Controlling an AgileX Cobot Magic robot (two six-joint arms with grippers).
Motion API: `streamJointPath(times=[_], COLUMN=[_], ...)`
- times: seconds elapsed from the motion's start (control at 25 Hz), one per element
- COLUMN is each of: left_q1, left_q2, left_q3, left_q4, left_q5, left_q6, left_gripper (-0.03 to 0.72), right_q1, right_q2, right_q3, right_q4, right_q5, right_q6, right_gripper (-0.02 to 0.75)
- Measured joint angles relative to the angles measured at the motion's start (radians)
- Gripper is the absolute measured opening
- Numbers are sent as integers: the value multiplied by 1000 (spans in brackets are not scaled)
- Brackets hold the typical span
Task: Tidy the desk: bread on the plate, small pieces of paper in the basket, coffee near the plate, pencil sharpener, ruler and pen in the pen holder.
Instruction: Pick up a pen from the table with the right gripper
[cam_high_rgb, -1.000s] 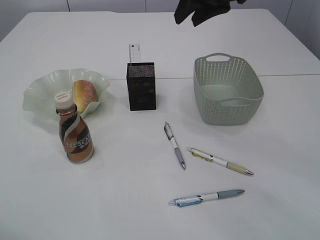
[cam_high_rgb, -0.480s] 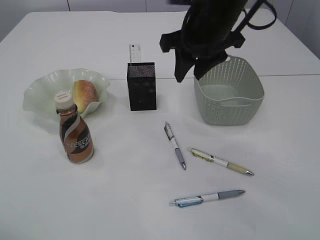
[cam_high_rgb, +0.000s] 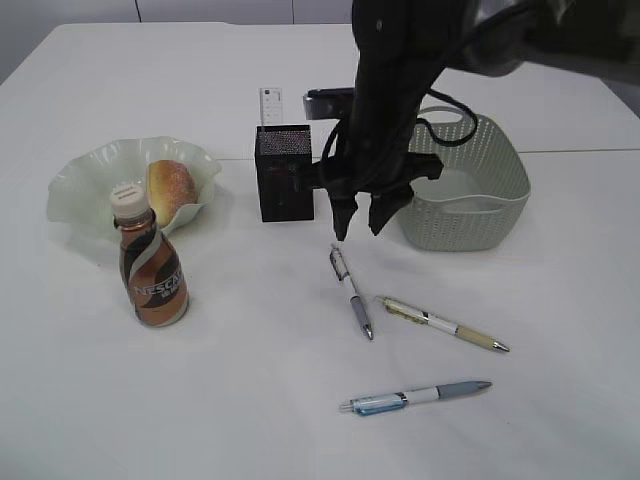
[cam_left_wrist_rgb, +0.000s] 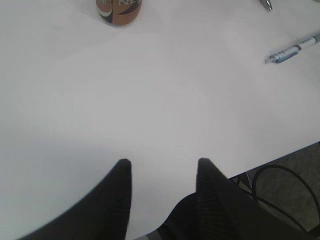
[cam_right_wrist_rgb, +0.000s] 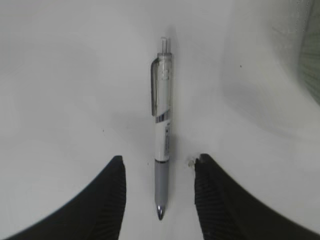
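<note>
Right arm has come down from the top of the exterior view to just above the surface (cam_high_rgb: 250, 400); a second ago only its tip showed at the frame edge. Right gripper (cam_high_rgb: 360, 226) now hangs with jaws spread and empty, poised over the upper end of the grey-grip pen (cam_high_rgb: 351, 291), which lies flat between the pen holder (cam_high_rgb: 283, 172) and the basket (cam_high_rgb: 470, 185). Wrist view confirms alignment: that pen runs lengthwise straight between the two fingers (cam_right_wrist_rgb: 107, 195), grip end toward the camera. Left gripper (cam_left_wrist_rgb: 161, 170) sits apart near the surface edge, jaws spread, holding nothing. Two more pens remain loose: cream pen (cam_high_rgb: 441, 323) and blue pen (cam_high_rgb: 414, 394). Bread (cam_high_rgb: 171, 189) already on the plate (cam_high_rgb: 75, 190), coffee bottle (cam_high_rgb: 150, 265) beside it, ruler (cam_high_rgb: 269, 106) in the holder. Judgement for the pick: descend straight, pinch across the barrel near mid-length so it hangs balanced, keep fingertips from skidding the pen sideways, then lift clear before swinging to the holder.
</note>
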Motion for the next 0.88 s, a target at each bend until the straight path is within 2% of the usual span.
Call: streamJointPath(times=[0.36, 0.88], left_q1=[0, 0], left_q2=[0, 0], left_q3=[0, 0], left_q4=[-6, -8], left_q5=[0, -25], left_q6=[0, 0], left_gripper=[318, 318], right_q1=[0, 0], right_q2=[180, 250], right_q3=[-169, -190], right_q4=[-2, -8], right_q5=[-6, -9], right_q6=[14, 28], right_gripper=[336, 336])
